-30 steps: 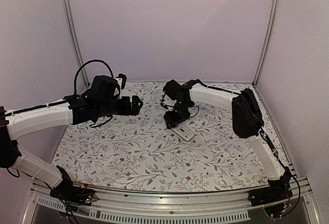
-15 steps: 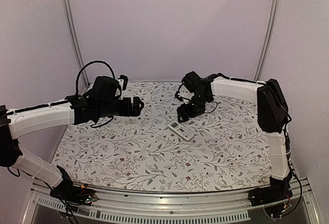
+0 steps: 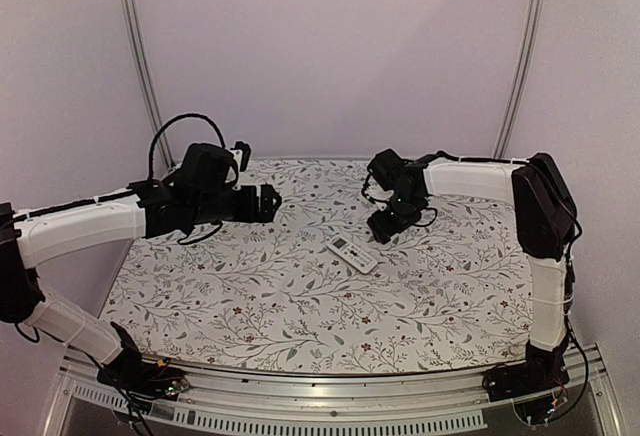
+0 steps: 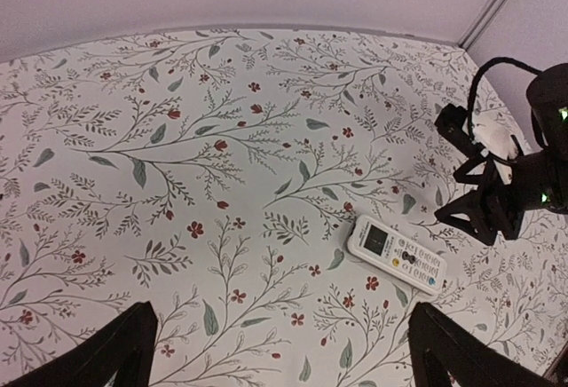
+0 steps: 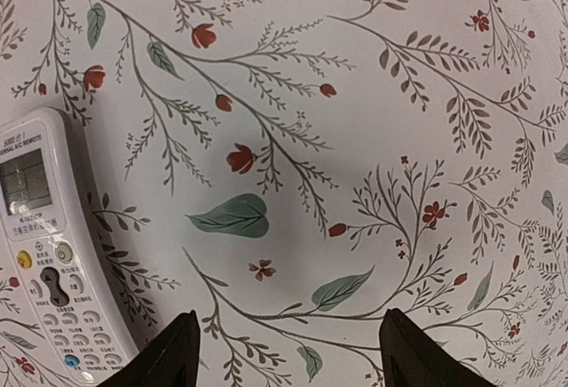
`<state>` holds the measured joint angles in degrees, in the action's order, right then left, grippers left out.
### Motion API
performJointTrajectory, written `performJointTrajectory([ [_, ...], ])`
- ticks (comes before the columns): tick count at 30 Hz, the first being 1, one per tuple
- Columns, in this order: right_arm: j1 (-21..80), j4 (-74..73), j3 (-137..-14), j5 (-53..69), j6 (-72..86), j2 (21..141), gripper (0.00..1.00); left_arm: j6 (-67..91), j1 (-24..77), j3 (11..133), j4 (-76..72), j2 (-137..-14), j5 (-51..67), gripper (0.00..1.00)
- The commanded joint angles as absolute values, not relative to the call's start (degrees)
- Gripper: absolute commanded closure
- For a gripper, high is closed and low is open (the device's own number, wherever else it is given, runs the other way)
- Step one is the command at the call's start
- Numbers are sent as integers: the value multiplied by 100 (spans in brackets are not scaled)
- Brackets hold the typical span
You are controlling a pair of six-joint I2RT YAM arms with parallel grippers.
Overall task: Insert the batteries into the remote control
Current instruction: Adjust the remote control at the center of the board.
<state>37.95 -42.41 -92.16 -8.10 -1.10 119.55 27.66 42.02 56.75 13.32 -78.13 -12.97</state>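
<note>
The remote control [image 3: 353, 254] lies flat and face up on the floral-print table [image 3: 250, 301]. It is a slim white bar with a small grey screen at one end and rows of small buttons below it, one yellow and one blue among them. The right gripper [image 3: 386, 228] hangs near the remote, just behind and to the right of it, not touching. Its jaws are parted, with only patterned tabletop between the fingers [image 5: 176, 353]. The left gripper [image 3: 266, 203] is held well to the left of the remote, raised off the table, its jaws spread wide and holding nothing.
</note>
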Motion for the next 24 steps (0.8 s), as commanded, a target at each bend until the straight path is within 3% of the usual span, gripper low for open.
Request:
performJointTrajectory([
  [1,3943,-4247,-9111,-1142,-286,12188,30,2734,4268,5851,1459,-7949,-1352,0],
  [24,4440,-3763,-8495,898,380,11853,31,2756,4267,5939,1513,-7956,-1127,0],
])
